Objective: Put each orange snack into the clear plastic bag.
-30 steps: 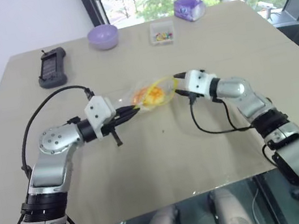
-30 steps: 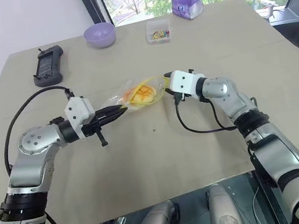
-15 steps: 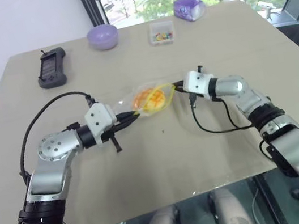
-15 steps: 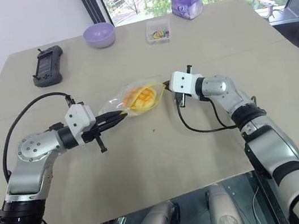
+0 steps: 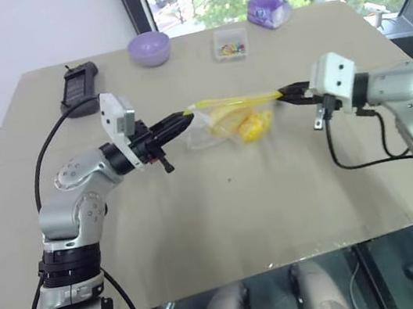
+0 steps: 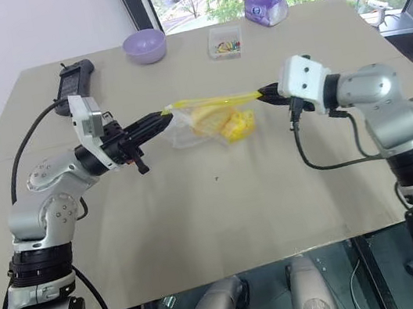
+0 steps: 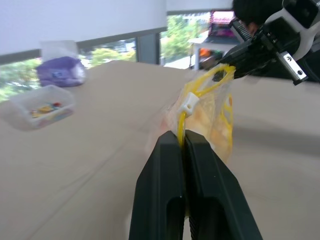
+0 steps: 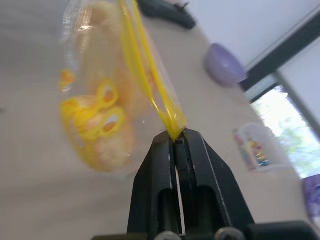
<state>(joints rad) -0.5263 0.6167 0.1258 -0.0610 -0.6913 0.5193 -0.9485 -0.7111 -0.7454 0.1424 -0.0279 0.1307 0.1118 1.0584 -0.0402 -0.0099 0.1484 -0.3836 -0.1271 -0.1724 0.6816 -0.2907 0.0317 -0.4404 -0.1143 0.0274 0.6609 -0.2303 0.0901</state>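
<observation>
Left gripper (image 5: pixel 184 116) is clamped tight on one end of the bag's (image 5: pixel 226 119) yellow zip strip (image 5: pixel 233 101); in the left wrist view the strip runs straight out from between the two fingers (image 7: pixel 165 165), no gap between them. Right gripper (image 5: pixel 285 94) is pinched fully closed on the opposite end of the strip; the right wrist view shows the yellow edge caught right at its fingertips (image 8: pixel 172 140). Strip is stretched taut and roughly level between the two sets of tips, and the bag hangs below it, above the table (image 5: pixel 232 213); can't tell whether its lowest point touches the surface. Snacks (image 5: pixel 245 123) are inside the bag, sagging under the strip about midway between the grippers, a bit nearer the right one; yellow-orange lumps, count not readable through the crinkled plastic. A small white slider (image 7: pixel 190 102) sits on the strip just past the left fingertips. Well beyond both grippers, at the table's far edge: purple bowl (image 5: pixel 150 48), clear box (image 5: pixel 229 43) of coloured bits, tissue pack (image 5: pixel 269 7), and a black handheld device (image 5: pixel 77 84) out past the left arm. Both grippers point toward each other across the bag, tips well apart.
</observation>
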